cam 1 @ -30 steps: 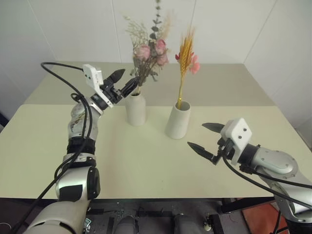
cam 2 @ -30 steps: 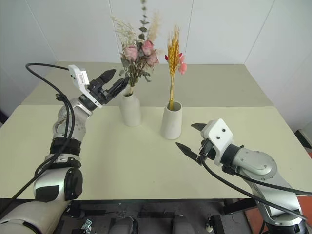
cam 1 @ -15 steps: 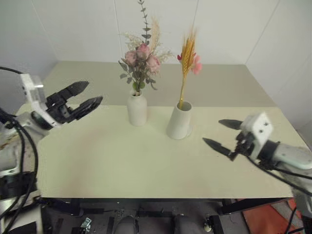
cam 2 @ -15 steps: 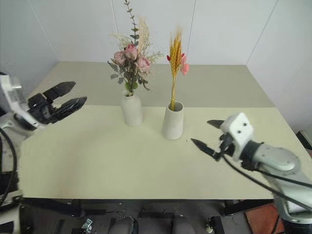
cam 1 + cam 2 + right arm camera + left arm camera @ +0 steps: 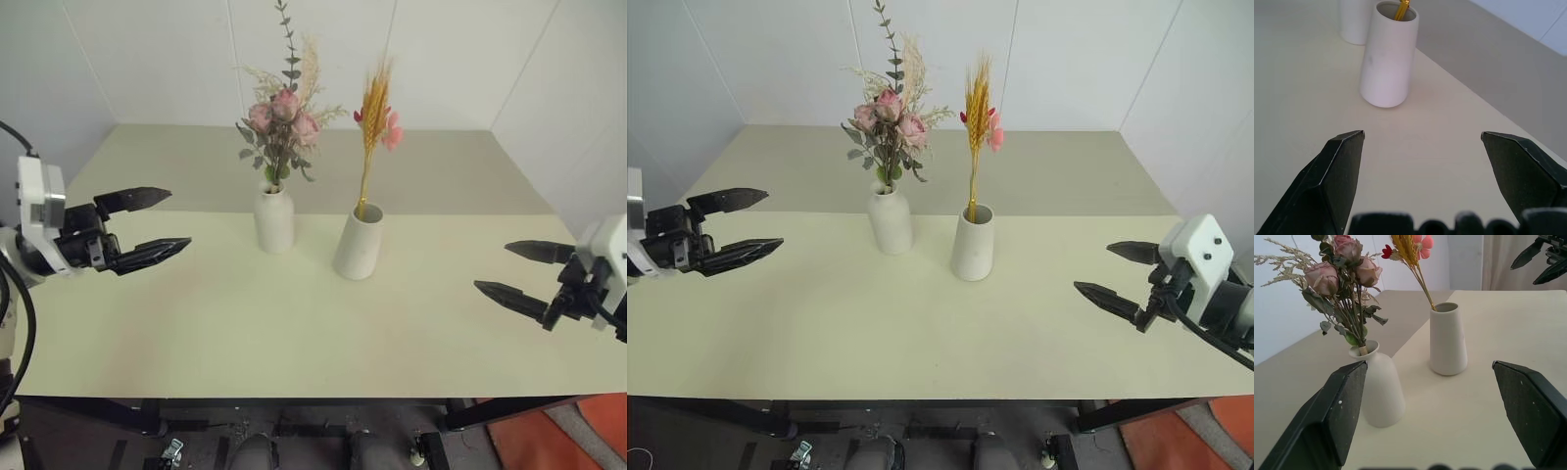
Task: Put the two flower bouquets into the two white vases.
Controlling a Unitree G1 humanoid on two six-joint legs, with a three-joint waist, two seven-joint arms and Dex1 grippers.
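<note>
Both tools have drawn back, left tool (image 5: pixel 147 223) and right tool (image 5: pixel 1122 277) spread and empty; between them, bushy pink-rose bouquet (image 5: pixel 281 122) fills the bottle-shaped white vase (image 5: pixel 274 220), golden wheat bunch (image 5: pixel 374 108) the tapered white vase (image 5: pixel 359 241); task looks complete.

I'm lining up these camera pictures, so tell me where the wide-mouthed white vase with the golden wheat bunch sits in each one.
Left eye view: wide-mouthed vase, centre, right of the bottle vase.
Right eye view: centre, again right of the bottle vase.
Left wrist view: upper middle, between the left gripper's fingers.
Right wrist view: upper left of centre.
Shared landmark: the golden stem in its mouth.
</note>
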